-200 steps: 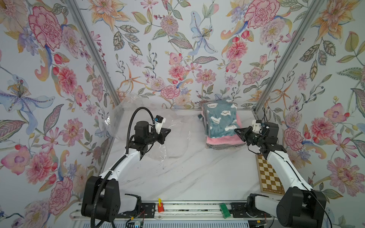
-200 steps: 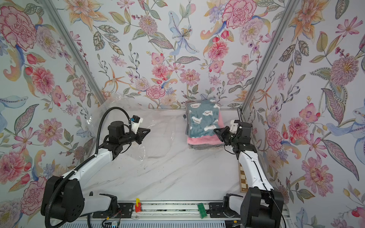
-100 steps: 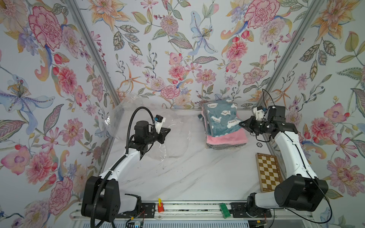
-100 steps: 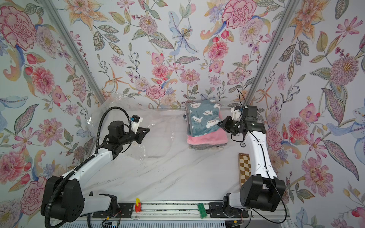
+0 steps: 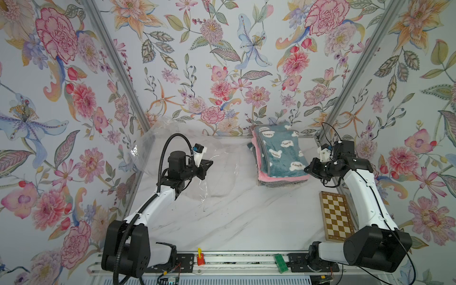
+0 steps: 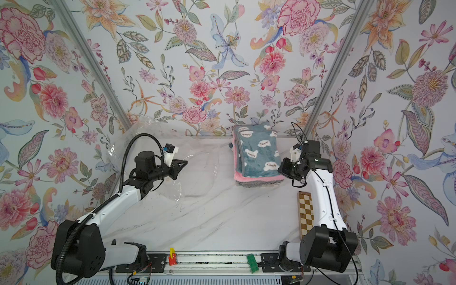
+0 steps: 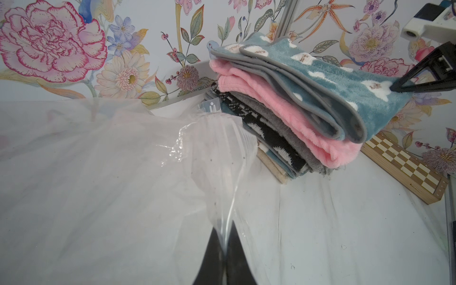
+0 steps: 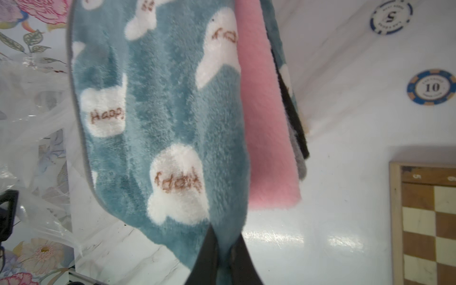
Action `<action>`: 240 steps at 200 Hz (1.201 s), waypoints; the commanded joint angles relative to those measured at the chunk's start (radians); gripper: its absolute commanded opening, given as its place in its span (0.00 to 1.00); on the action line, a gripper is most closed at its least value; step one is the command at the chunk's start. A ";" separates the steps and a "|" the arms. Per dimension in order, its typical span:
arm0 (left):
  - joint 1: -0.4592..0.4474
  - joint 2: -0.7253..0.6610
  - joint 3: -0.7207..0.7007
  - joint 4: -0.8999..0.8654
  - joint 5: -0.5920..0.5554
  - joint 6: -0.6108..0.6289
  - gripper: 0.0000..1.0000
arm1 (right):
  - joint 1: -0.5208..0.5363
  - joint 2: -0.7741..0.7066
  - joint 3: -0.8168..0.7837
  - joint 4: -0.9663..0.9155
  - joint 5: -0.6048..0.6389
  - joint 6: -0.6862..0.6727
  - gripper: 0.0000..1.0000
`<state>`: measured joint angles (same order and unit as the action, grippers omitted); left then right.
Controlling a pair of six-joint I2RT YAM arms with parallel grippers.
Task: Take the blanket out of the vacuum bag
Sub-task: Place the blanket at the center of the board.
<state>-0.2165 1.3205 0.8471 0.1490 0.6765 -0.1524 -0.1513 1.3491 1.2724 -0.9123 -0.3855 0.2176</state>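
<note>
Vacuum bag (image 7: 111,172) — clear, crinkled, slack film at table's (image 5: 234,222) left rear, pinched in clenched left gripper (image 7: 225,249). Teal cloud-print blanket (image 8: 160,123) — folded atop stack (image 5: 281,179) at right rear, corner nipped by right gripper (image 8: 223,251).

Bare tabletop (image 5: 246,217) (vacuum bag (image 5: 222,158), chessboard (image 5: 336,217) flanking)

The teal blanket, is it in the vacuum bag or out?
Out: the teal blanket lies folded atop the stack, beside the vacuum bag, uncovered by plastic.
</note>
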 commanded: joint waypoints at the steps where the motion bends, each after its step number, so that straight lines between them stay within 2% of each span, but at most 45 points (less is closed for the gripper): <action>1: -0.009 -0.019 0.025 0.000 -0.001 0.016 0.02 | -0.005 0.007 -0.036 -0.032 0.068 -0.061 0.21; 13: -0.009 -0.017 0.026 0.000 -0.002 0.017 0.02 | -0.003 0.006 -0.039 -0.026 0.084 -0.074 0.25; 32: -0.010 -0.015 0.026 0.000 0.000 0.017 0.02 | 0.012 -0.017 -0.015 -0.024 0.121 -0.095 0.38; 51: -0.012 -0.015 0.026 -0.002 -0.002 0.019 0.02 | 0.063 -0.074 0.021 -0.023 0.206 -0.096 0.47; 77: -0.012 -0.012 0.027 -0.002 -0.002 0.017 0.02 | 0.252 -0.162 0.053 0.012 0.374 -0.094 0.65; 93: -0.013 -0.008 0.030 -0.001 0.002 0.016 0.02 | 0.393 -0.180 0.035 0.083 0.409 -0.113 0.69; 117: -0.015 -0.015 0.029 -0.006 -0.003 0.020 0.02 | 0.581 -0.156 0.014 0.174 0.524 -0.187 0.69; 133: -0.014 -0.021 0.026 -0.006 -0.009 0.024 0.02 | 0.690 -0.131 -0.017 0.264 0.587 -0.272 0.65; 146: -0.015 -0.023 0.024 -0.006 -0.011 0.025 0.02 | 0.754 -0.107 -0.046 0.344 0.653 -0.315 0.56; 163: -0.016 -0.019 0.024 -0.007 -0.012 0.025 0.02 | 0.821 -0.068 -0.063 0.414 0.715 -0.353 0.56; 205: -0.015 -0.005 0.025 -0.005 -0.009 0.018 0.02 | 0.833 0.089 0.002 0.405 0.694 -0.357 0.54; 240: -0.015 0.002 0.025 -0.003 -0.011 0.017 0.02 | 0.834 0.194 0.063 0.350 0.729 -0.351 0.50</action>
<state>-0.2230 1.3205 0.8471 0.1490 0.6731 -0.1452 0.6796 1.4982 1.2732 -0.5346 0.3004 -0.1238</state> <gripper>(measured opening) 0.047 0.507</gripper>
